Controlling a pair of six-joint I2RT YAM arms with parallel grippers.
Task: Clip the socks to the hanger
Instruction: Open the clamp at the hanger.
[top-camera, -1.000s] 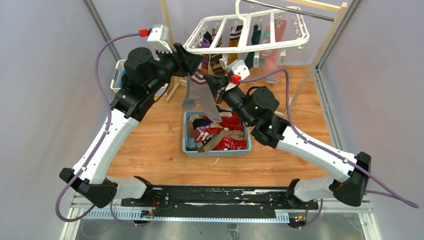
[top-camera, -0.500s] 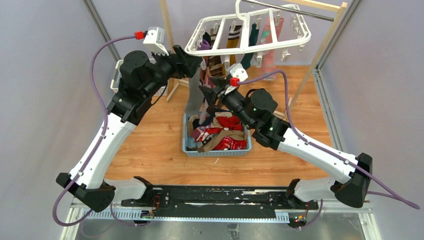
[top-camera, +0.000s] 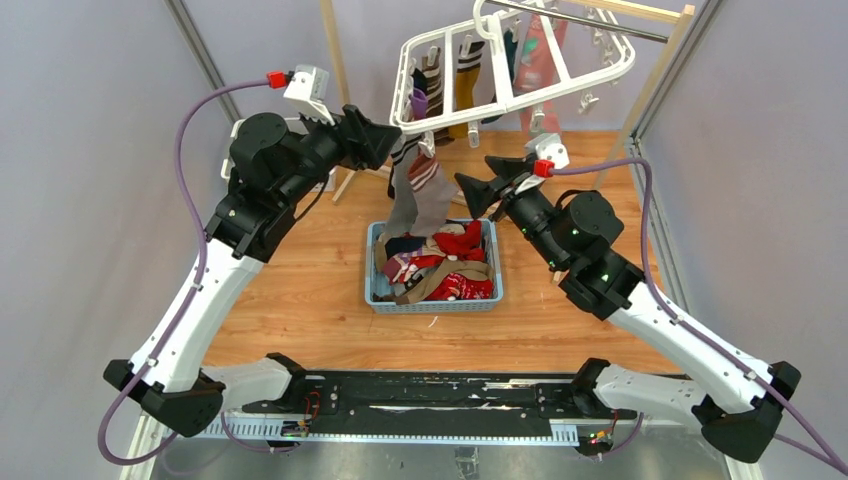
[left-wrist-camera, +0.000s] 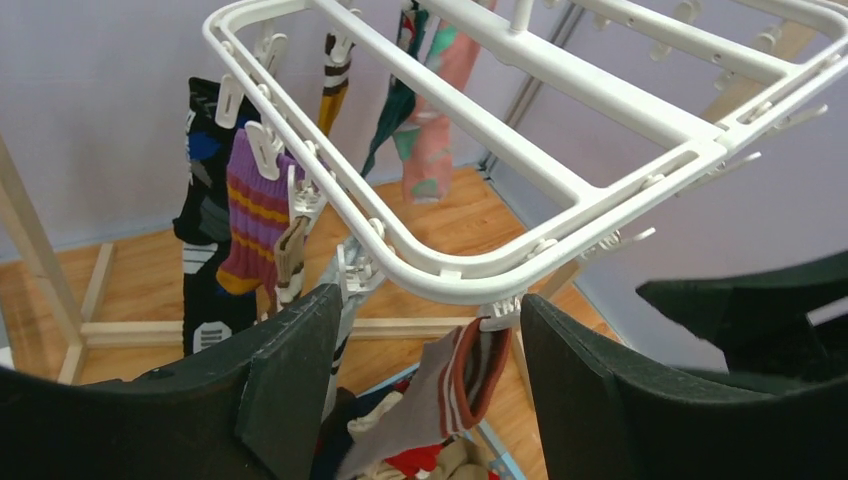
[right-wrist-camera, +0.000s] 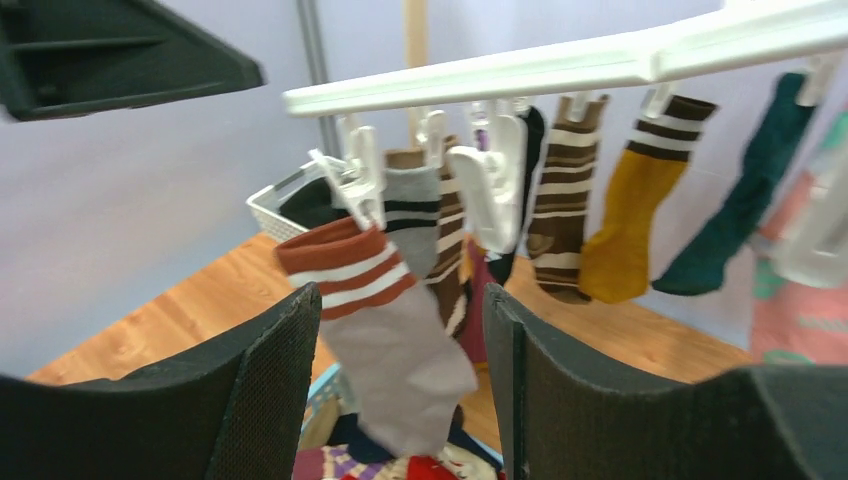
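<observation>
The white hanger (top-camera: 510, 70) hangs tilted from the rail, with several socks clipped to it. A grey sock with a red-and-white cuff (top-camera: 430, 195) dangles from a clip at the hanger's near corner, above the basket. My left gripper (top-camera: 392, 140) stands open just left of that corner. In the left wrist view the sock (left-wrist-camera: 455, 385) and the hanger (left-wrist-camera: 520, 110) show between its spread fingers, untouched. My right gripper (top-camera: 478, 178) is open to the right of the sock. In its view the sock (right-wrist-camera: 395, 340) hangs free beyond its jaws.
A blue basket (top-camera: 372, 290) heaped with loose socks (top-camera: 445, 265) sits on the wooden floor between the arms. A wooden rack with a metal rail (top-camera: 600, 20) carries the hanger. A white lattice basket (right-wrist-camera: 275, 205) stands behind the left arm.
Both grippers opened and let go. The right arm drew back to the right, the left one slightly left. The hanger swung to the right and tilted, and the grey sock now hangs from its clip.
</observation>
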